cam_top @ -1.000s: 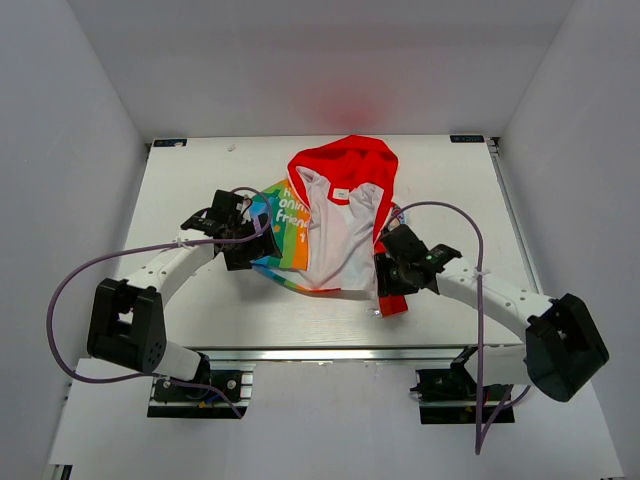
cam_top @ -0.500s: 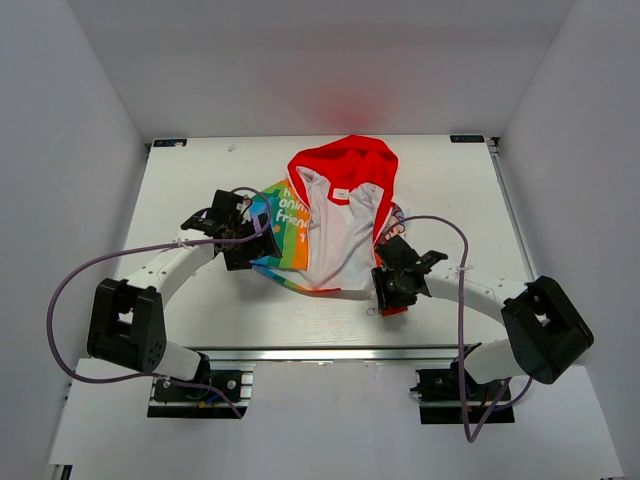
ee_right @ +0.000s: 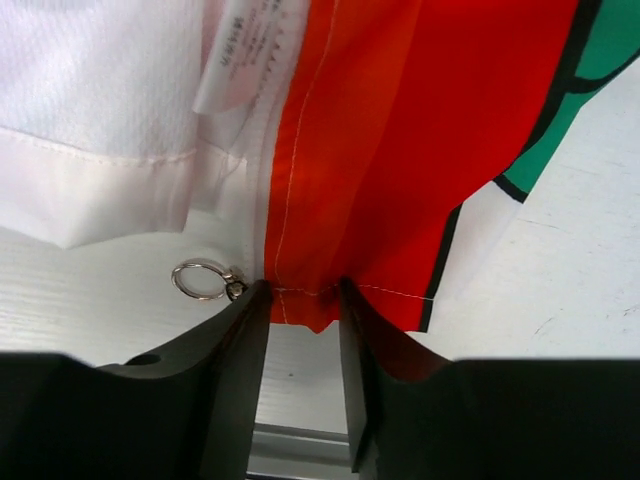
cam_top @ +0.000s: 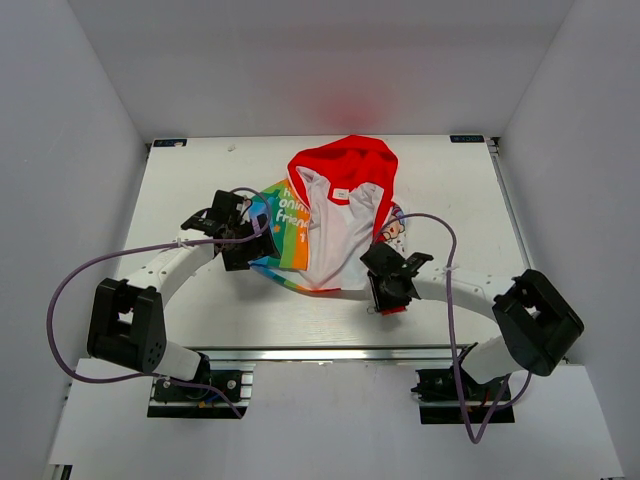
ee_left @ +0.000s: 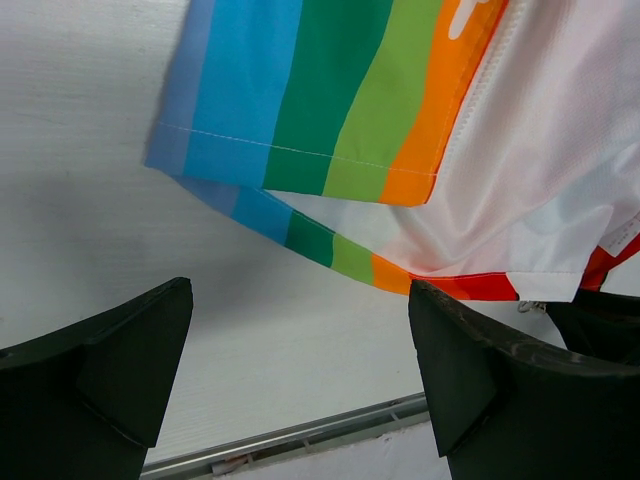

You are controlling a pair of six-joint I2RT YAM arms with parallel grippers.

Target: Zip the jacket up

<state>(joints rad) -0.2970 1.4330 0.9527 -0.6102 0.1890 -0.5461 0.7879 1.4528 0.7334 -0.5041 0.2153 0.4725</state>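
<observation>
red hem of the small rainbow-striped hooded jacket [cam_top: 335, 225], spread open on the white tabletop [cam_top: 200, 170], lies between the closing fingers of the right end effector [ee_right: 303, 300] at five o'clock, likely to anchor the zipper [ee_right: 245, 220] base. the left end effector [ee_left: 300, 290] gapes empty at eight o'clock.

Open jacket [cam_top: 335, 215] flat on white surface [cam_top: 450, 190], red hood toward far edge, white lining up. Left gripper [cam_top: 240, 240] above rainbow-striped panel; right gripper [cam_top: 388, 287] at red lower corner.
</observation>
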